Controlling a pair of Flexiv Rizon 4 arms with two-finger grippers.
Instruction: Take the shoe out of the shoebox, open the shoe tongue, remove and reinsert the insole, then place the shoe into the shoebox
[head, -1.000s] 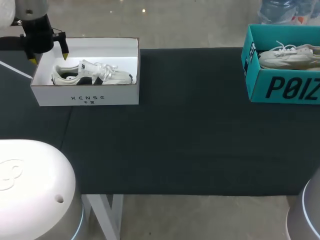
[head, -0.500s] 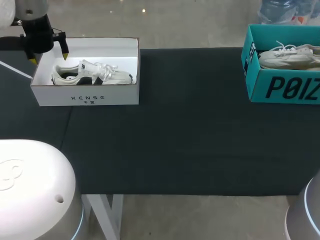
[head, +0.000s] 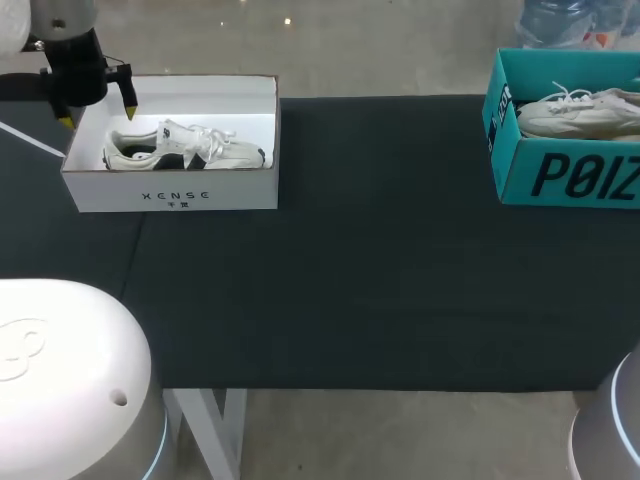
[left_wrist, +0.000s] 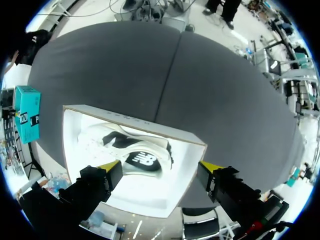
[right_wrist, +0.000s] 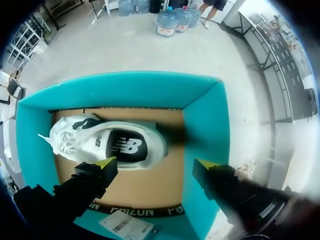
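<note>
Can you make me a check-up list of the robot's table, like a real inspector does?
Surface: table under a dark cloth.
Job's things: first shoe lies in the white shoebox; second shoe lies in the teal shoebox.
Clutter: nothing seen.
Grippers: left gripper open above the white shoebox; right gripper open above the teal shoebox; neither touches a shoe.
Cables: thin white line beside the white shoebox, maybe a cable.
Surroundings: nothing seen reaching over the table.

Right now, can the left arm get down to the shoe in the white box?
Probably yes. The white shoebox has no lid and nothing covers the shoe. But the open left gripper straddles the box's end wall, one finger outside, so it likely needs a shift inward first.
</note>
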